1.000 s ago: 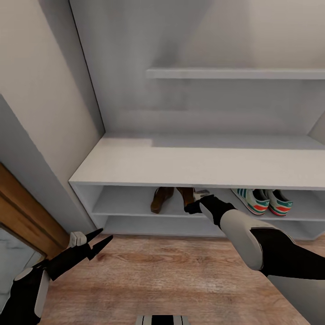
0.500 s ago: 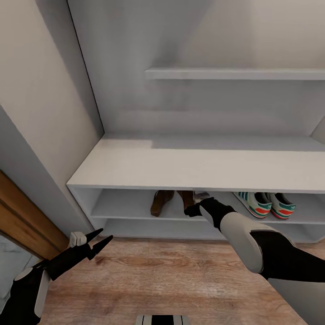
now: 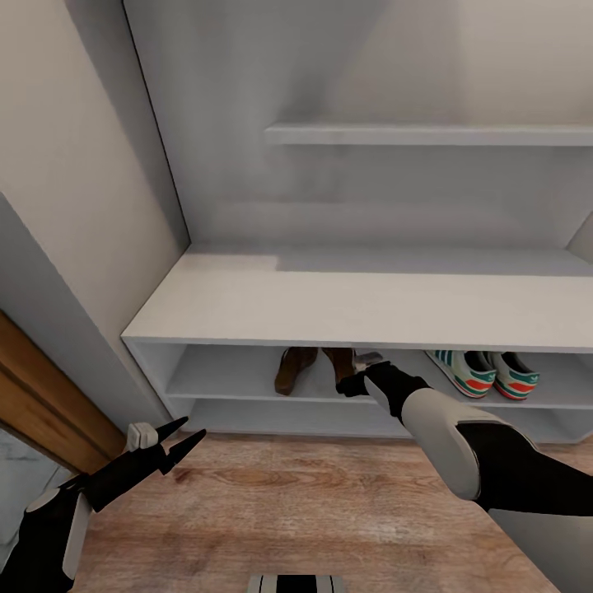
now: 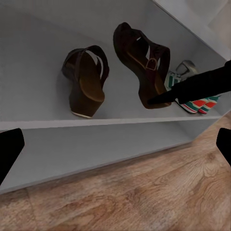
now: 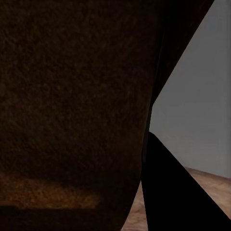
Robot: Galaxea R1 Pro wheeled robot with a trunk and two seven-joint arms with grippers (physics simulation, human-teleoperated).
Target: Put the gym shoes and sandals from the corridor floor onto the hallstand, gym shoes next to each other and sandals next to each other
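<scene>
Upper rack point(image 3: 247, 387) shelf: both sandals, the right one point(image 4: 144, 72) tilted on edge with my right tool point(image 3: 356, 380) at it, grip unclear; gym shoes point(image 3: 482, 371) paired further right. Left tool point(image 3: 185, 436) released, over floor point(image 3: 313, 494). Risk: I withdraw carelessly and that sandal drags off the shelf or topples away from its mate point(image 4: 86, 79).

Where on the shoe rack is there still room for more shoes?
The rack's top is bare. The upper shelf is free left of the sandals. It is crowded between the sandals and gym shoes, where the right gripper reaches in.
</scene>
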